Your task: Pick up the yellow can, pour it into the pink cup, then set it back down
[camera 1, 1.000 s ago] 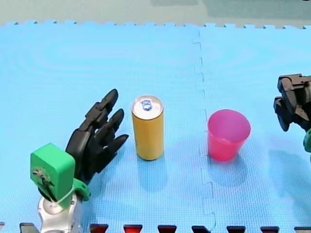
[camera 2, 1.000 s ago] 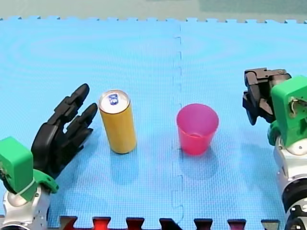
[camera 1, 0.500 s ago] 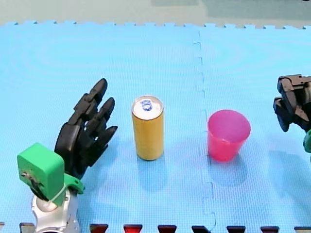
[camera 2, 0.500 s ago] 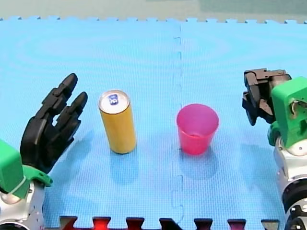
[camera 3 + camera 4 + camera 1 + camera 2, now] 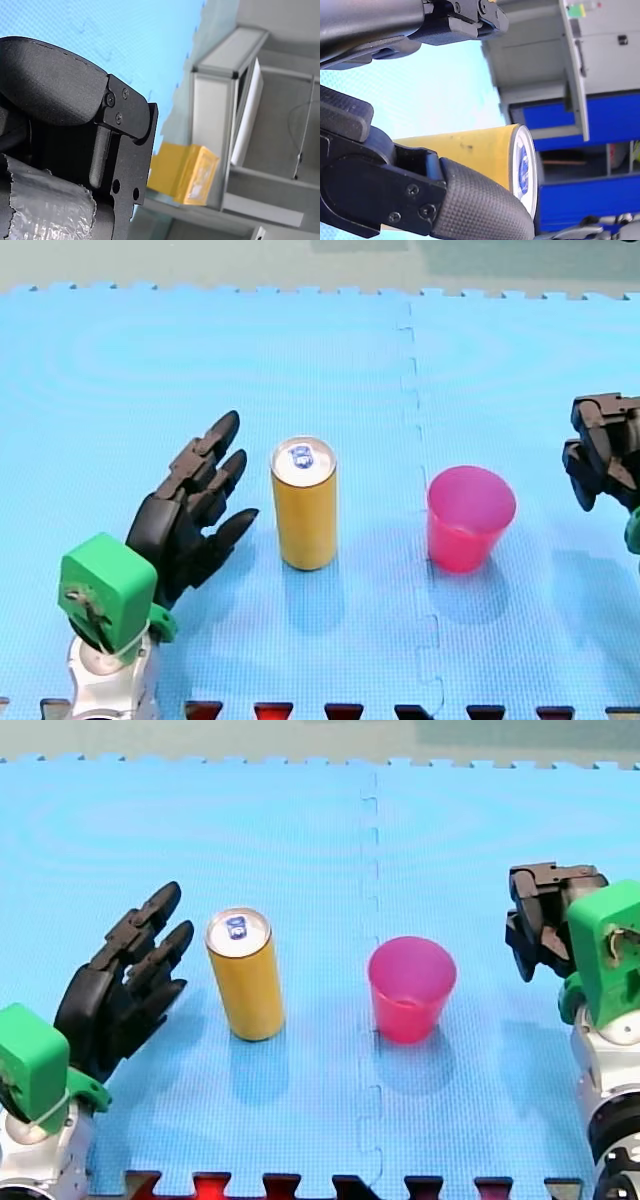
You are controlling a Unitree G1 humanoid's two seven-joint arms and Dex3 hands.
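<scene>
Step in hand, as judged: approach for the grasp. Nothing is lifted yet.

- Yellow can (image 5: 304, 505): upright on the foam mat (image 5: 300, 350), just left of frame centre, lid up.
- Pink cup (image 5: 469, 520): upright, right of the can and apart from it, just past the mat seam.
- Left robot hand (image 5: 190, 520): lower left of the frame, just beside the can. Nothing is held, the fingers are uncurled and point toward the upper right, and a strip of mat is seen between them and the can.
- Right robot hand (image 5: 540, 930): at the right edge, apart from the cup, curled in on itself with nothing held.
- Second wrist view: the can wall and lid are seen past a black finger pad; contact cannot be told there.

How the grasp should be done:
- The can is tall and narrow, so it is probably tipped easily. It should not be nudged by a fingertip first.
- The palm should be brought in sideways at mid-height before any closing is started.
- The wrap should be made around the body, below the rim, with the thumb opposed to the other fingers.
- Mid-height is preferred so the wrist stays free for a tilt toward the cup.
- The cup looks light, so the pour should be made above its rim with no contact.
- The right robot hand is best left parked.
</scene>
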